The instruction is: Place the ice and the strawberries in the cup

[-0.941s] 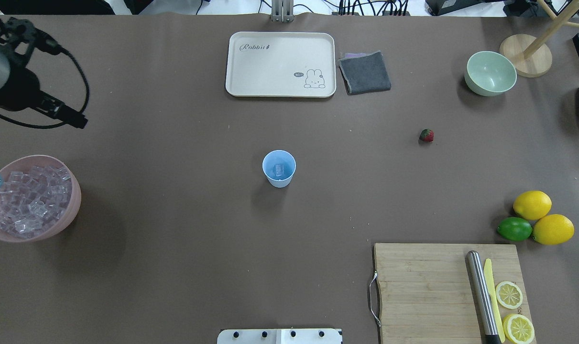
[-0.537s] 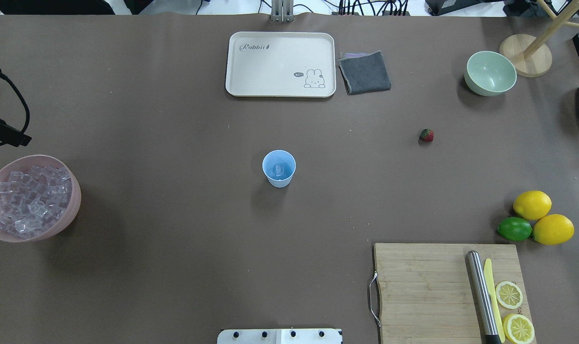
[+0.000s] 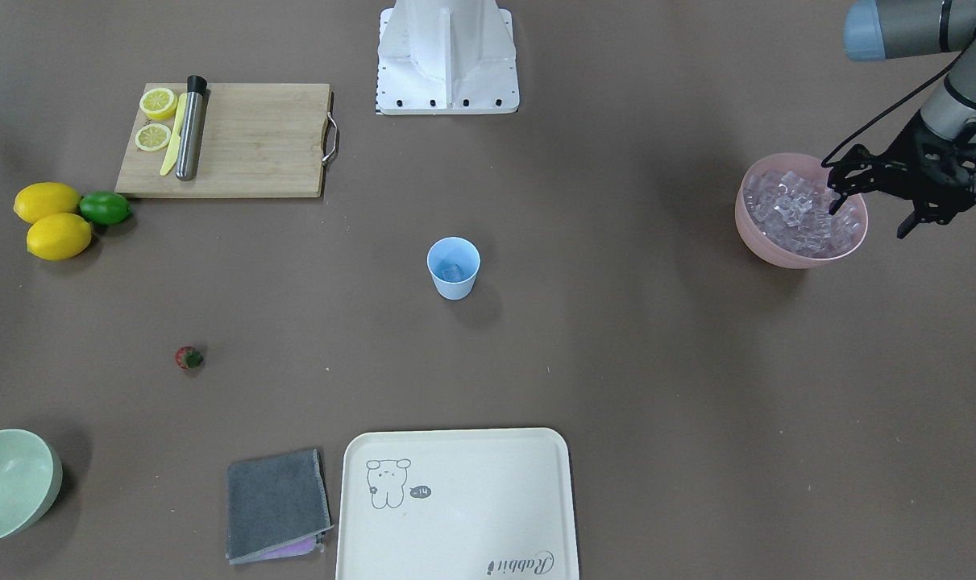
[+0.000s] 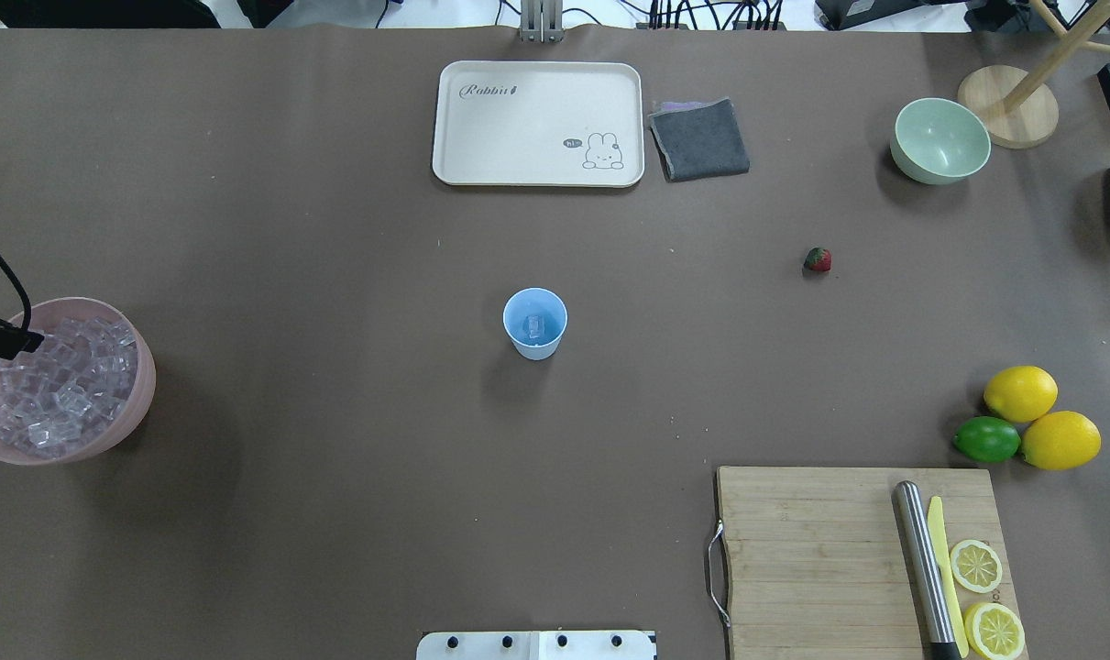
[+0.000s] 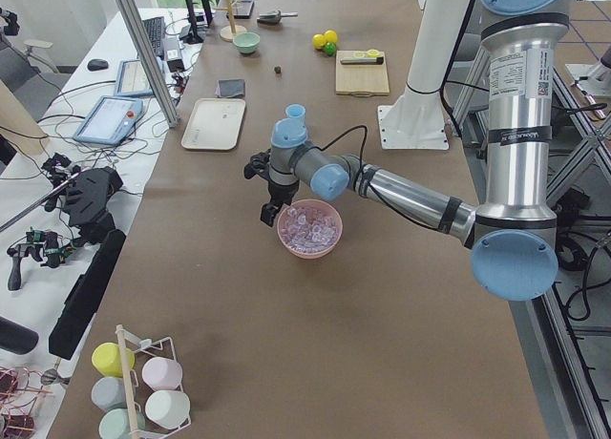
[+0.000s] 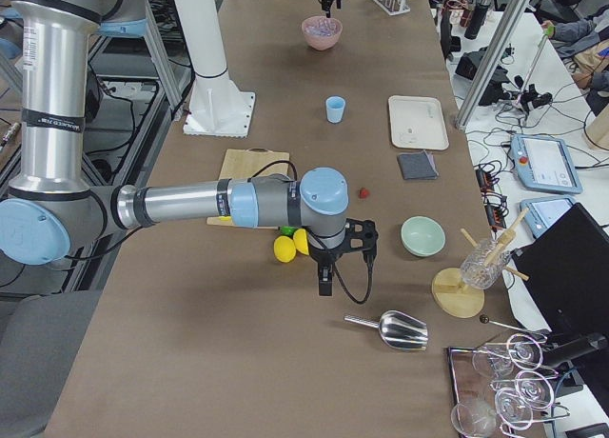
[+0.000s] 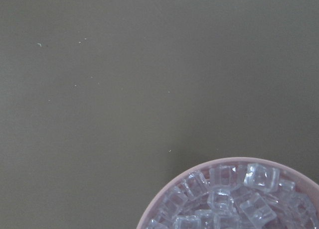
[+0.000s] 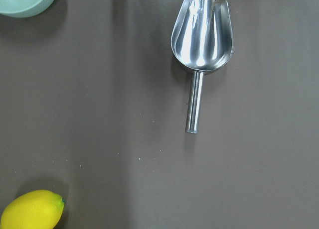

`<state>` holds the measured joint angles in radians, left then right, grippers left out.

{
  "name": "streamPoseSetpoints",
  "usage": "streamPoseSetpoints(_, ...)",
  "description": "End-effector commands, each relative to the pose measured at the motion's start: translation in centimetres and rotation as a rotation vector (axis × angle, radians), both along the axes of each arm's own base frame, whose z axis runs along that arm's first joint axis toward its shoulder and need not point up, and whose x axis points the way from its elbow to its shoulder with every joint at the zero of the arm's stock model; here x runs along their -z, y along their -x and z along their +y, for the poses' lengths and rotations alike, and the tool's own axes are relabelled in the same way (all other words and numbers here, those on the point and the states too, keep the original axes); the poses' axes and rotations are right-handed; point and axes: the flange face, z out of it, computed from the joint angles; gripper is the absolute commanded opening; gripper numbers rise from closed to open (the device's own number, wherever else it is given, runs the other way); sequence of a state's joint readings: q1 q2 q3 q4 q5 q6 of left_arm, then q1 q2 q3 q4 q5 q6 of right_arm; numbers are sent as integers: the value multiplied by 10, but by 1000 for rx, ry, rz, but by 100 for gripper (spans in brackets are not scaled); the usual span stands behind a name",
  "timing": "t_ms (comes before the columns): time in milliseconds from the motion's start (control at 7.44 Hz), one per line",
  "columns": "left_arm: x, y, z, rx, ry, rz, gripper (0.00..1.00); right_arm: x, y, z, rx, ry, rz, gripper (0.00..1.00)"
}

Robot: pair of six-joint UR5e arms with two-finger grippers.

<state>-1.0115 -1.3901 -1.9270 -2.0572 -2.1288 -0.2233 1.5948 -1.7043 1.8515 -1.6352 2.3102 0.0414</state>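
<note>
Table contents, listed left to right as seen from the overhead view.

- left gripper (image 3: 869,221): held at the table's left edge by the pink bowl (image 4: 147,385). The fingers are spread wide with nothing between them. One fingertip is seen over the bowl's contents and the other outside its rim. Contact with the contents cannot be told.
- ice (image 4: 60,385): clear cubes, heaped in the pink bowl.
- cream tray (image 4: 518,128): printed with a rabbit, laid at the far edge.
- cup (image 4: 536,351): light blue, upright at mid-table, well apart from everything else. One ice cube (image 4: 534,324) is seen inside it.
- grey cloth (image 4: 698,139): folded, just beside the tray.
- strawberry (image 4: 818,259): lying on the bare table, right of the cup and well apart from it.
- pale green bowl (image 4: 939,137): placed at far right.
- cutting board (image 4: 811,550): at the near edge, bearing a steel rod (image 4: 926,568), a yellow knife (image 4: 944,559) and two lemon halves (image 4: 975,566).
- lime (image 4: 986,439) and two lemons (image 4: 1020,392): clustered and touching.
- metal scoop (image 8: 202,35): laid at the right end.
- right gripper (image 6: 324,284): hung near the lemons. The state of its fingers cannot be told.
</note>
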Motion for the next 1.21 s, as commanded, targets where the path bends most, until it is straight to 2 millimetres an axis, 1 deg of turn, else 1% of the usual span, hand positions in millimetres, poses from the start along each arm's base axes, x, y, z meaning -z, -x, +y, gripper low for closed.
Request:
streamPoseSetpoints(0,-16,0,21,-98,-101,-5,88,0,0,0,2,-1,0,100)
streamPoseSetpoints(403,-30,1,23,-255,-252,-59,85,0,1,0,3,0,0,100)
streamPoseSetpoints(538,-29,1,23,-265,-264,-60,84,0,1,0,3,0,0,100)
streamPoseSetpoints(672,-29,1,23,-275,-277,-64,80,0,1,0,3,0,0,100)
streamPoseSetpoints(806,-29,1,22,-304,-322,-85,80,-1,1,0,3,2,0,100)
streamPoseSetpoints(1075,-31,2,22,-327,-348,-98,80,-1,1,0,3,3,0,100)
